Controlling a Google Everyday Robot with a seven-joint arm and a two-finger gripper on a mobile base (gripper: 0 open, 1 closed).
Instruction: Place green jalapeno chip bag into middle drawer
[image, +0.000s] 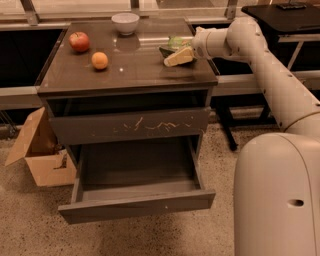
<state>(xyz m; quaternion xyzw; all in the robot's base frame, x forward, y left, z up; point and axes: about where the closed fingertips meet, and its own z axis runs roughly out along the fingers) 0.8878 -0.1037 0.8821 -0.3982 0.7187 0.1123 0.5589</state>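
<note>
The green jalapeno chip bag (174, 42) lies on the right rear part of the cabinet top (131, 70). My gripper (177, 54) reaches in from the right and sits right at the bag, partly covering its front edge. The middle drawer (135, 206) is pulled open at the bottom of the cabinet, and what shows of its inside holds nothing. Its plain front panel faces me. The bag is well above and behind the drawer.
A red apple (79, 41), an orange fruit (99, 60) and a white bowl (125, 22) stand on the cabinet top. A shut drawer front with pale scratches (130, 126) sits above the open one. A cardboard box (42, 156) is on the floor at left. My base (277, 195) fills the lower right.
</note>
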